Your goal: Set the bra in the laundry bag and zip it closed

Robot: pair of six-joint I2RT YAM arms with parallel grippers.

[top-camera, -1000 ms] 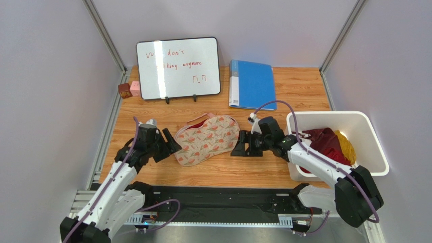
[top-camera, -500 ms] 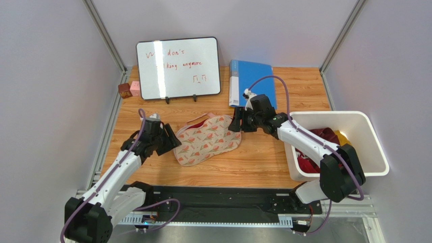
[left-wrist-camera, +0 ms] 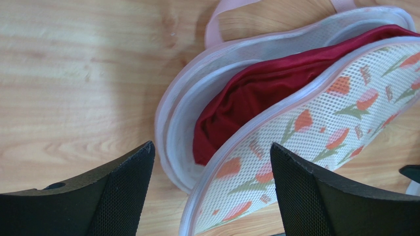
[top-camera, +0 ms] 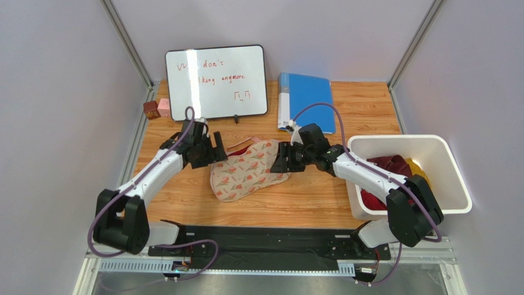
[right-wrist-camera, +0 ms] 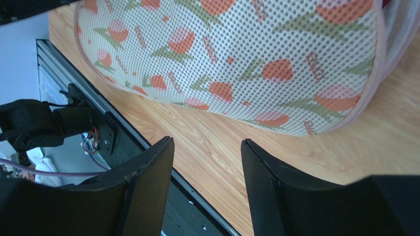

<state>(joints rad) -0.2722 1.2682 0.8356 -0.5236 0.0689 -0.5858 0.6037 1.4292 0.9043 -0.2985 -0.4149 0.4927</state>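
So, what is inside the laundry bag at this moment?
In the left wrist view the laundry bag gapes open, and the dark red bra lies inside. Only a strip of it shows; the bag's printed upper side covers the rest, so cups and straps cannot be seen.

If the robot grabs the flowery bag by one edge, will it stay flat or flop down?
Probably flop: the laundry bag is thin mesh fabric, and its open flap bends in a curve. It is likely light, since only the soft red bra shows inside. The mesh looks rough enough to grip, not slippery.
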